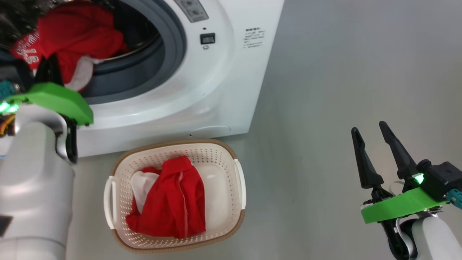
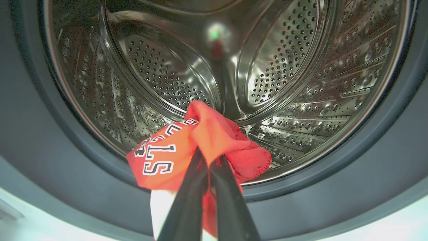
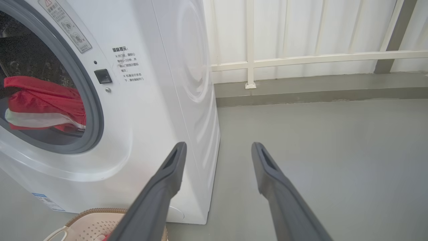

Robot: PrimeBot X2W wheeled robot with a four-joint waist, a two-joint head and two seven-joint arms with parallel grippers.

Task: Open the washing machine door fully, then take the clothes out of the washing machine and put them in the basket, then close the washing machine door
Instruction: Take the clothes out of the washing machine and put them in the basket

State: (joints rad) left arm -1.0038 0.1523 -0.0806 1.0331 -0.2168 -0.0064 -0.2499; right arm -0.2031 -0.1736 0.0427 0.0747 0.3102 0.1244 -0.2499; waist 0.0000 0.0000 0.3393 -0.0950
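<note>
At the washing machine's (image 1: 216,90) mouth the left hand (image 2: 207,157) was clenched on the red jersey (image 2: 160,160); before the machine the basket (image 1: 231,151) held one garment (image 1: 173,202); right of it the right hand (image 1: 369,127) hung released. That thin pinch might drop it.

Blk fingers (image 1: 364,162), green wrist plates (image 1: 397,207), pale forearms (image 1: 32,187)
</note>
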